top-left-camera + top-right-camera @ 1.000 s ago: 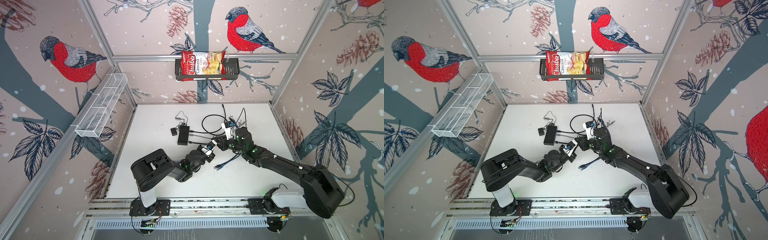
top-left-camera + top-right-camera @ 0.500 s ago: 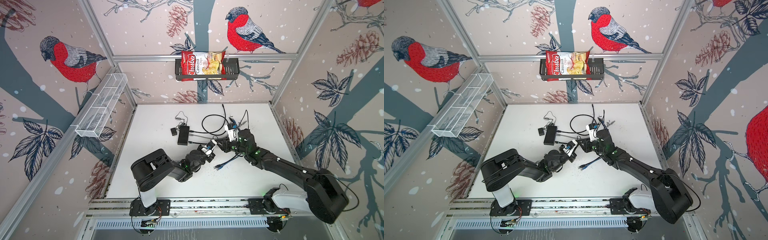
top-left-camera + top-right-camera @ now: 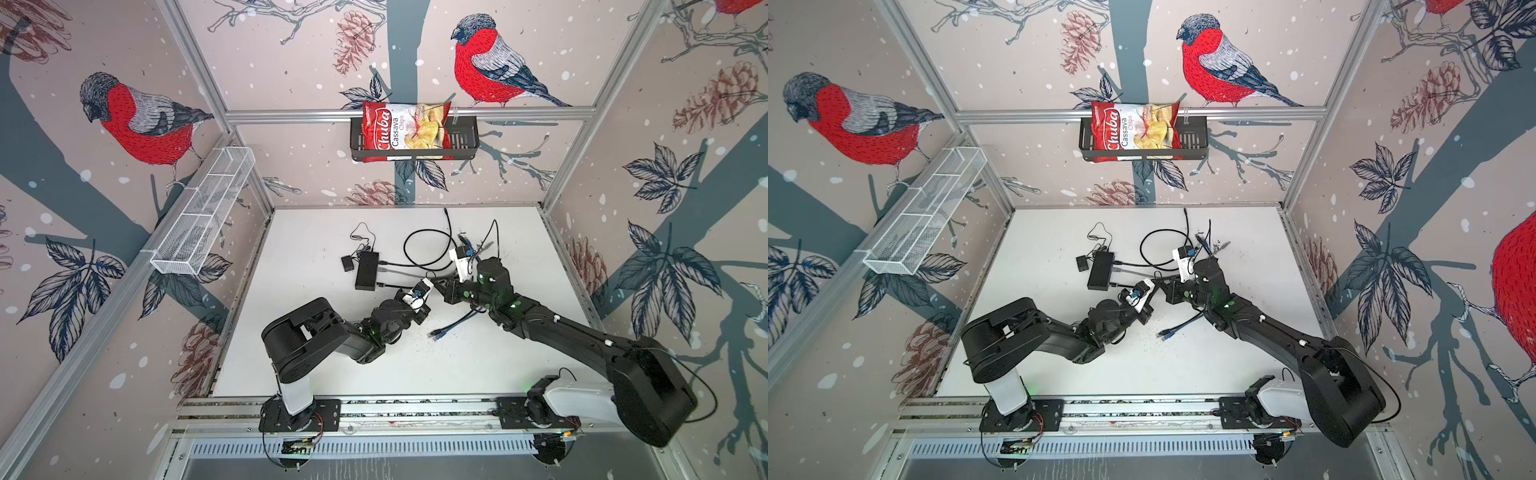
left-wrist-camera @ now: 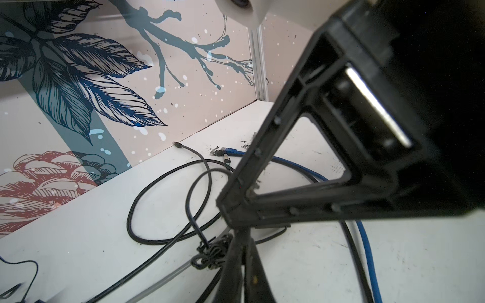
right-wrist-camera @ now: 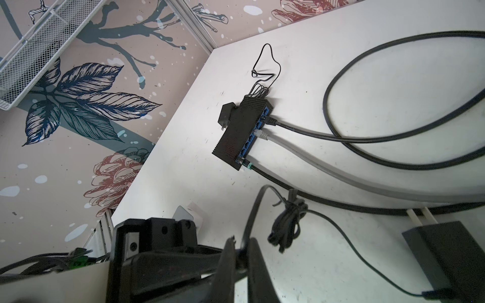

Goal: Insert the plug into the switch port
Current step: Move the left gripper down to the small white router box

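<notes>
Where the two arms meet: mid-table, just right of the switch [image 3: 366,271], by its near end.
Right gripper [image 5: 242,246]: clamped on a thin black cord [image 5: 256,207].
Left gripper [image 4: 242,236]: fingers together, tips against the right one's; whether it grips anything is unclear.
Plug: too small to make out on that cord.
Switch position: flat on the white table [image 3: 316,353], left of centre, three cables [image 5: 301,131] in its ports.

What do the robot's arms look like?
They're nearly twins. The left arm and right arm are chunky black tubes with tiny green lights, each growing from a white base bolted to a silver rail. Each wrist carries a white camera box. The right arm has white ties and a thin black cable. The left gripper and right gripper are slim, black and pointed.
</notes>
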Tool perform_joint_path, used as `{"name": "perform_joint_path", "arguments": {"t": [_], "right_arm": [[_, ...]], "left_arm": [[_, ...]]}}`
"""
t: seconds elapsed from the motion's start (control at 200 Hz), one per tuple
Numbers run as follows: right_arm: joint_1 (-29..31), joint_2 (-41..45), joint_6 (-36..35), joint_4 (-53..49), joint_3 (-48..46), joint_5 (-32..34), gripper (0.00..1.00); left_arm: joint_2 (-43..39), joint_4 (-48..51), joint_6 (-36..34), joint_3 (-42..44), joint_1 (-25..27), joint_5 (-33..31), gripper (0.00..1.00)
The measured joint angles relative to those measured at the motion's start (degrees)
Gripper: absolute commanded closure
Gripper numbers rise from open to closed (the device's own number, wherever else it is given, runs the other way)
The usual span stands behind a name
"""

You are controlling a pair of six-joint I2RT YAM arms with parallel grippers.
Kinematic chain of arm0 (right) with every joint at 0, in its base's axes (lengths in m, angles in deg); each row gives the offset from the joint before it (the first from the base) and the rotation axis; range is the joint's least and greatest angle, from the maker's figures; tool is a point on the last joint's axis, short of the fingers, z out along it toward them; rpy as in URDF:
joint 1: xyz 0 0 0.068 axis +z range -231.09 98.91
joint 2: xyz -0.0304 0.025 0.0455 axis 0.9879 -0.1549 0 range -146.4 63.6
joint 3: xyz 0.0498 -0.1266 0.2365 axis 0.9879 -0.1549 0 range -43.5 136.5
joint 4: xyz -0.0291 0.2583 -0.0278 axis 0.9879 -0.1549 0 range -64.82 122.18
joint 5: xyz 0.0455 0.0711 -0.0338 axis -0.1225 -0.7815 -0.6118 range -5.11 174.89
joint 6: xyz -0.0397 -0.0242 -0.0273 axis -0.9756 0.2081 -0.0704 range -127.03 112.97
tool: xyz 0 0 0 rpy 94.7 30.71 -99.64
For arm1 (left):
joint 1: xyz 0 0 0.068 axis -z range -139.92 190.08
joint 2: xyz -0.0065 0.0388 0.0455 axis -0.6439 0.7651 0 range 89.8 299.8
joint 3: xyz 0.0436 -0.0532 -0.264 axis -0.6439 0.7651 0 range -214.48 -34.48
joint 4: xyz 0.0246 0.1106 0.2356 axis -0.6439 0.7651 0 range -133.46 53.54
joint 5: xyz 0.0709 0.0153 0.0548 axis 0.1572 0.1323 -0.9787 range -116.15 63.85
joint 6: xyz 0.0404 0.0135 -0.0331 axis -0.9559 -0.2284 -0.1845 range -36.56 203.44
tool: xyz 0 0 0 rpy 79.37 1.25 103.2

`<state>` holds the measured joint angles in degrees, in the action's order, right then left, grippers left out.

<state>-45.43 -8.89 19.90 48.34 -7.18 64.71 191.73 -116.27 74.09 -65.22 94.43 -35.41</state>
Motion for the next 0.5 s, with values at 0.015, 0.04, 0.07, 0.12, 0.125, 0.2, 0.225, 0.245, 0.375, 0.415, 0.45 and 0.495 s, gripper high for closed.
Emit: {"name": "perform_joint_path", "arguments": {"t": [0.015, 0.04, 0.07, 0.12, 0.125, 0.2, 0.225, 0.245, 0.375, 0.415, 0.45, 0.495], "right_arm": [[0.0, 0.0, 0.0, 0.0, 0.0, 0.0, 0.98], [0.0, 0.0, 0.0, 0.0, 0.1, 0.0, 0.99], [0.0, -0.1, 0.0, 0.0, 0.1, 0.0, 0.99], [0.0, -0.2, 0.0, 0.0, 0.2, -0.1, 0.99], [0.0, -0.2, 0.0, 0.0, 0.2, -0.1, 0.99], [0.0, -0.3, 0.0, 0.1, 0.2, 0.0, 0.99], [0.0, -0.4, 0.0, 0.1, 0.3, 0.0, 0.99], [-0.1, -0.5, 0.0, 0.2, 0.4, 0.1, 0.99], [-0.4, -0.8, 0.0, 0.7, 0.7, 0.3, 0.99], [-0.6, -0.9, 0.0, 0.7, 0.9, 0.4, 0.99], [-0.7, -1.1, -0.1, 0.7, 1.0, 0.5, 0.99], [-0.9, -1.3, -0.2, 0.7, 1.2, 0.5, 0.98]], "left_arm": [[0.0, -0.1, 0.0, 0.0, 0.0, 0.0, 1.0], [0.1, -0.1, 0.2, 0.0, 0.0, 0.0, 1.0], [0.1, -0.2, 0.4, 0.0, 0.0, 0.0, 1.0], [0.1, -0.2, 0.4, 0.0, 0.0, 0.0, 0.9], [0.1, -0.2, 0.4, 0.0, 0.0, -0.1, 0.88], [0.0, -0.2, 1.0, 0.4, 0.0, -0.5, 0.52], [-0.2, -0.1, 1.3, 0.8, 0.0, -0.7, 0.41], [-0.3, -0.1, 1.8, 1.2, 0.0, -1.2, 0.35], [-2.5, -0.1, 3.0, 4.2, 0.0, -3.6, 0.02], [-3.6, 0.1, 3.5, 4.8, 0.0, -4.7, 0.02], [-4.8, 0.3, 4.0, 5.3, 0.0, -5.8, 0.02], [-6.5, 0.7, 4.4, 5.6, 0.0, -7.5, 0.02]]}}
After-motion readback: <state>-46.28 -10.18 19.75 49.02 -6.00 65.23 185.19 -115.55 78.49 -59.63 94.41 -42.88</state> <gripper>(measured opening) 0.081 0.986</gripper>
